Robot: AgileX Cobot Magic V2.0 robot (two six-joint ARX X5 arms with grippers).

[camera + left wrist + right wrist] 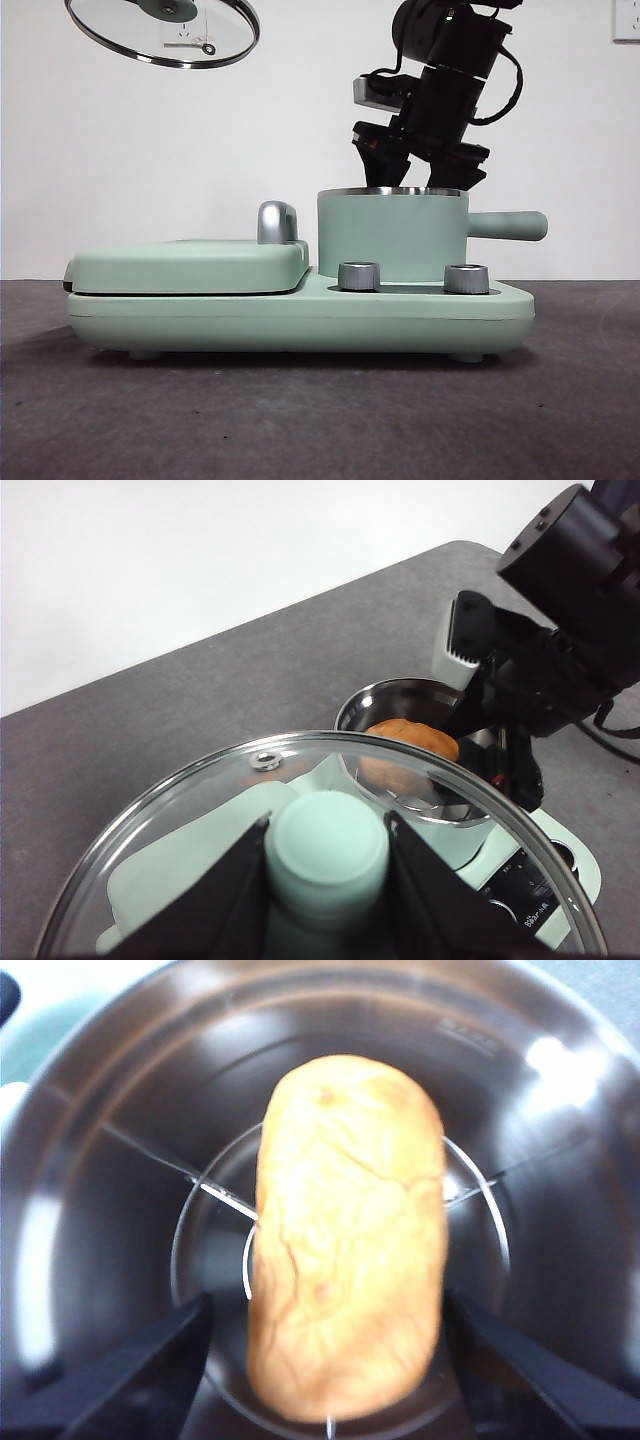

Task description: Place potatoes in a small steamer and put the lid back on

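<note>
My left pincer point(325, 865) holds the lid point(165, 30) high above the surface point(320, 420), over the left end of the cooker; its two black jaws are clamped on either side of the mint-green knob point(328, 850), and the clear glass with its steel rim tilts a little in the front view. Below it, on the left half of the mint-green cooker base point(300, 315), lies the flat grill cover point(190, 265) with its chrome handle point(277, 222) standing at the cover's right end. Just right of that handle stands the small steamer point(392, 235), upright on the right half of the base, its straight side handle point(508, 226) pointing toward the surface's right edge, and two metal dials point(360, 276) sit on the base in front of it. My right pincer point(420, 160) hangs directly over the steamer's steel rim, coming down from the top of the front view. Its jaws are spread wide, one on each side of the potato point(345, 1235) and not touching it. The potato lies inside the steamer on the wire rack point(215, 1195), its cracked orange-brown skin facing up, well within the steel wall.
</note>
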